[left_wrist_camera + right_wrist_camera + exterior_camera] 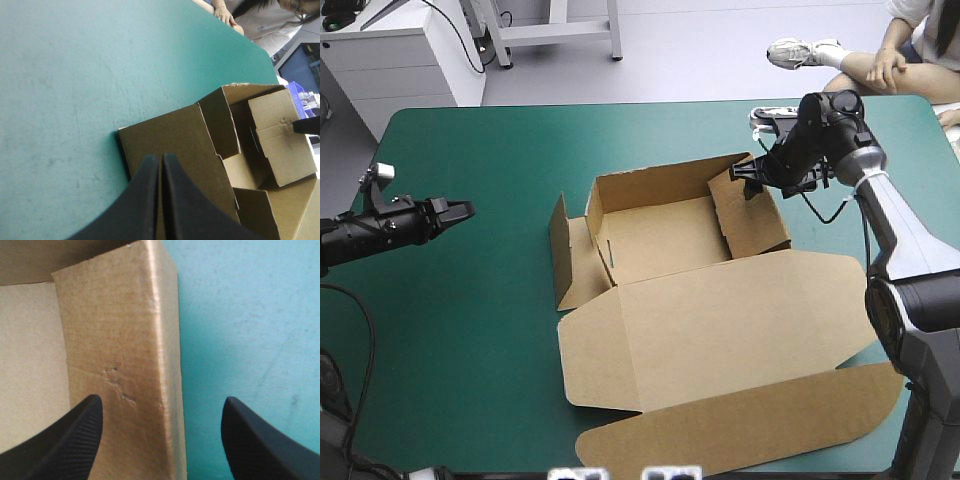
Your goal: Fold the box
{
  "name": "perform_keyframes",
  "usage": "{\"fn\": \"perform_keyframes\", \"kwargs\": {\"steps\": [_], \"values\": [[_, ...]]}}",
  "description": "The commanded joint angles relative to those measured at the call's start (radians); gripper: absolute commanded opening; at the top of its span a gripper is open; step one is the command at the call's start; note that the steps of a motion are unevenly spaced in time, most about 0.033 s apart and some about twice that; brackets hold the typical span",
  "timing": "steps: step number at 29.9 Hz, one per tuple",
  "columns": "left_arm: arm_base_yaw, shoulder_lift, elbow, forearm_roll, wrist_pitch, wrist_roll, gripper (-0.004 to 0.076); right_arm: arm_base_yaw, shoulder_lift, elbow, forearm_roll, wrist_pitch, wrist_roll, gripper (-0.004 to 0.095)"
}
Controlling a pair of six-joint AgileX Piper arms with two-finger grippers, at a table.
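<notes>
- Nearest lies the flat lid (720,330) of the box (660,240), mid-table, walls raised;
- right gripper (752,175) splayed astride the right wall (120,340), likely to pinch its tuck;
- left gripper (463,210) clenched empty, left of the outspread left flap (575,260).

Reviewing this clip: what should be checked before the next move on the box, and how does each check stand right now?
1. The right end effector is open: ok, its fingers stand apart astride the right wall.
2. The left end effector is clear of the box: ok, it is shut and sits over the bare table to the box's left.
3. The left flap is upright: not ok, it splays outward.
4. The lid lies flat, off the tray: ok.
5. The right wall is fully tucked in: not ok, its tuck still leans inward.
</notes>
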Motion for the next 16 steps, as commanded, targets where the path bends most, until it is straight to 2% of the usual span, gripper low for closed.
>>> {"fn": "perform_keyframes", "kwargs": {"steps": [1,9,16], "values": [[-0.001,-0.036,-0.024,-0.077,0.042,-0.001,0.0008,-0.002,-0.113,-0.023,0.036,0.016,0.007,0.0631],[-0.003,-0.036,-0.024,-0.079,0.038,-0.001,0.0008,0.0,-0.232,0.187,0.003,0.016,-0.014,0.063],[-0.003,-0.036,-0.024,-0.091,0.034,-0.023,0.0008,0.0,-0.191,0.286,0.007,-0.039,-0.028,0.063]]}}
